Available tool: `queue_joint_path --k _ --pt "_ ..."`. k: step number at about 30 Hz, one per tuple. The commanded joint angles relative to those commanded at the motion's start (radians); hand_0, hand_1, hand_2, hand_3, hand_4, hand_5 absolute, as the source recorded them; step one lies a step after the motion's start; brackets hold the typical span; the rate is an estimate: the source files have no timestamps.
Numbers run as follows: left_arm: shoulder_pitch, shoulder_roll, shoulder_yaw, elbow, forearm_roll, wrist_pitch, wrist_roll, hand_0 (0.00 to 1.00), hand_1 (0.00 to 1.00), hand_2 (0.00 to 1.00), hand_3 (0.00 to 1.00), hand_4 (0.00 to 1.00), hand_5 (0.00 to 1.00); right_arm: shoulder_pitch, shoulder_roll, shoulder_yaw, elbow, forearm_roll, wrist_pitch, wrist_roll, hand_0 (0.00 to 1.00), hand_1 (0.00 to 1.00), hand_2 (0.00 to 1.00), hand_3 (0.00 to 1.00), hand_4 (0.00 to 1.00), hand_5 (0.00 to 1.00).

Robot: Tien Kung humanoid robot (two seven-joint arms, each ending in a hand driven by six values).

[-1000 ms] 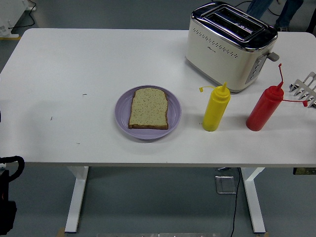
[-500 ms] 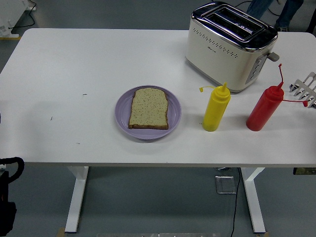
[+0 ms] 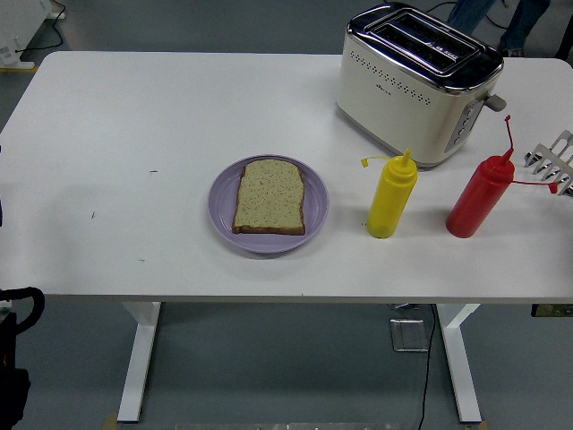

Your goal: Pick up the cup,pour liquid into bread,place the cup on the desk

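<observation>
My right hand (image 3: 552, 161) was only just in shot at the table's 3 o'clock edge. All you could see was a few silvery fingers (image 3: 541, 159), stretched out loose over the tabletop with nothing in them. So released, not gripping anything.

Closest thing to it was the red squeeze bottle (image 3: 479, 198), just beside the fingers at about their 8 o'clock and standing upright. Its little cap dangled off a red strap out toward my hand. I honestly couldn't tell whether the strap touched a finger or not.

At 9 o'clock from the red one stood the yellow squeeze bottle (image 3: 391, 199), also upright, with a clear gap between the two. No actual cup anywhere, just those two bottles. The cream and chrome toaster (image 3: 416, 82) sat behind them, at roughly 12 o'clock from the yellow bottle and near it.

Further along at 9 o'clock from the yellow bottle was the purple plate (image 3: 315, 199), with the slice of bread (image 3: 269, 196) lying flat on it, near but not touching the bottle. All of it sat on the white table (image 3: 134, 116).

My left arm (image 3: 12, 363) hung way down at the 7 o'clock corner, below the table's near edge. It was just a black shape, so I couldn't tell what that hand was doing.
</observation>
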Motion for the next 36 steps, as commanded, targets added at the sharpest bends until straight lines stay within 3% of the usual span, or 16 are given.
queue_joint_path --k 36 --pt "-0.009 0.0 -0.01 -0.002 0.004 -0.004 0.004 0.782 0.73 0.736 0.686 0.571 0.998 0.015 0.008 0.008 -0.008 -0.027 0.008 -0.04 0.812 0.769 0.794 0.822 0.61 0.461"
